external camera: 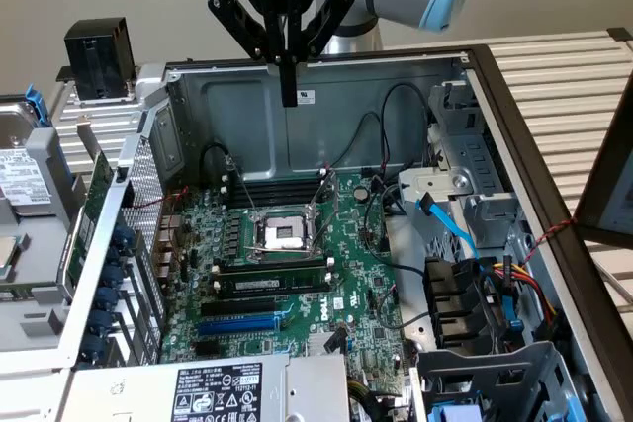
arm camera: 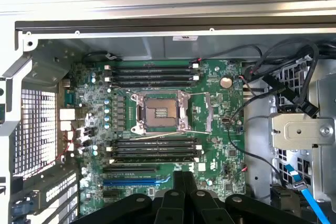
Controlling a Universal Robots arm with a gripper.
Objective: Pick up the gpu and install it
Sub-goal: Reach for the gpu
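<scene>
My gripper hangs shut with nothing in it, above the far wall of the open computer case. In the wrist view its black fingers meet over the near part of the large green motherboard. The blue expansion slot has nothing in it. The gpu appears as a green board seen on edge, with a pale metal tab at its far end. It leans outside the case wall on the exterior view's left, well away from the gripper.
The bare processor socket sits mid-board between memory slots. Drive cages with blue and coloured cables stand on the exterior view's right. The power supply is at the front. A hard drive and a black block lie outside on the left.
</scene>
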